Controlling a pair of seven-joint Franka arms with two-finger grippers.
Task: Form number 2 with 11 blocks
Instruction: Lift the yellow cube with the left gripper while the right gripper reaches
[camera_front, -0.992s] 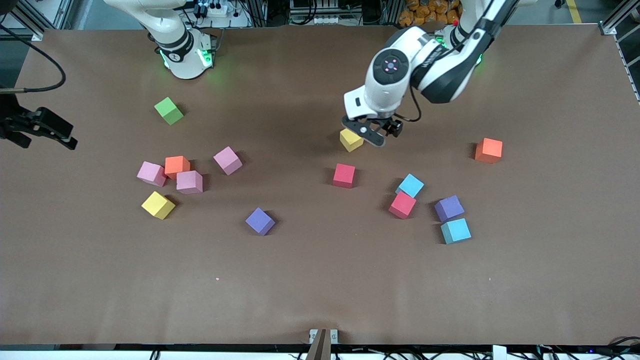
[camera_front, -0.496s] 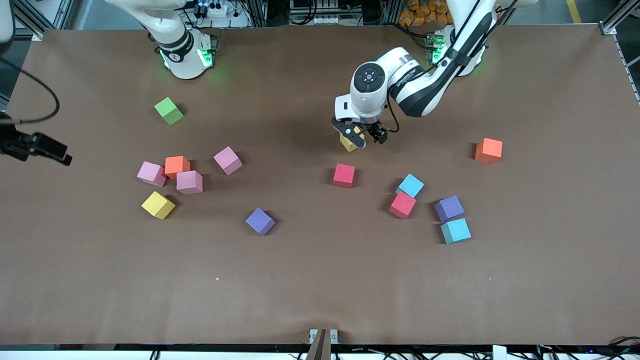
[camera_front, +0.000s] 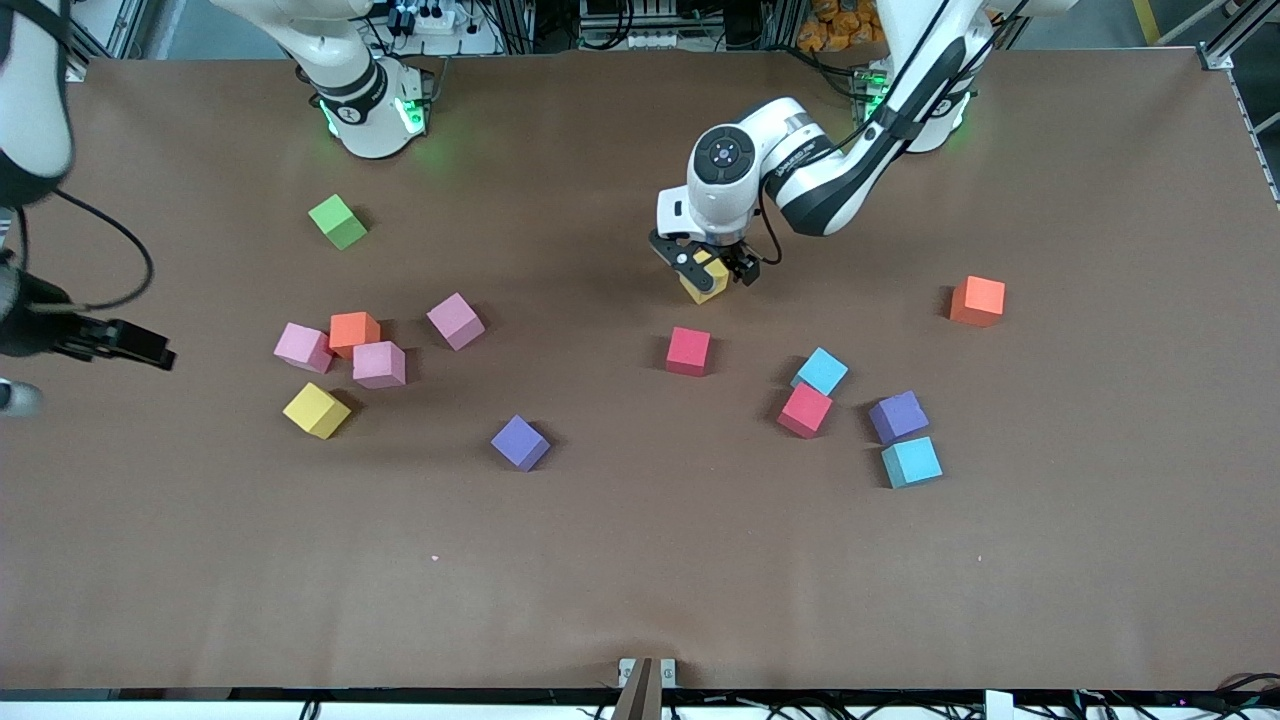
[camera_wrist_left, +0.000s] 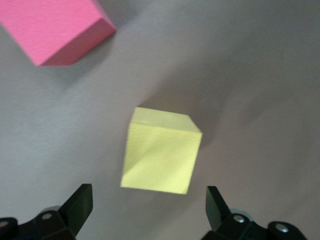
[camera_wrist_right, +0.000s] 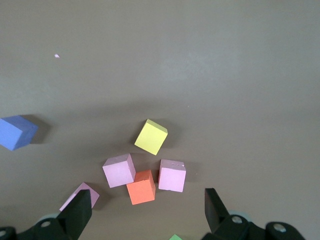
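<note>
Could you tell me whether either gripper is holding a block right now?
Neither: the left gripper is open above a yellow block; the right gripper is open.

The front camera looks down from high across the counter (camera_front: 640, 580) toward both arm bases, taking in the whole spread of cubes. The left wrist camera points straight down, close over a yellow cube (camera_wrist_left: 160, 151) (camera_front: 708, 284), with a red cube (camera_wrist_left: 52, 30) (camera_front: 688, 351) at its edge; both show in the front view. The right wrist camera looks down from higher up at the pink cluster (camera_wrist_right: 145, 177) (camera_front: 345, 345), also in the front view.
</note>
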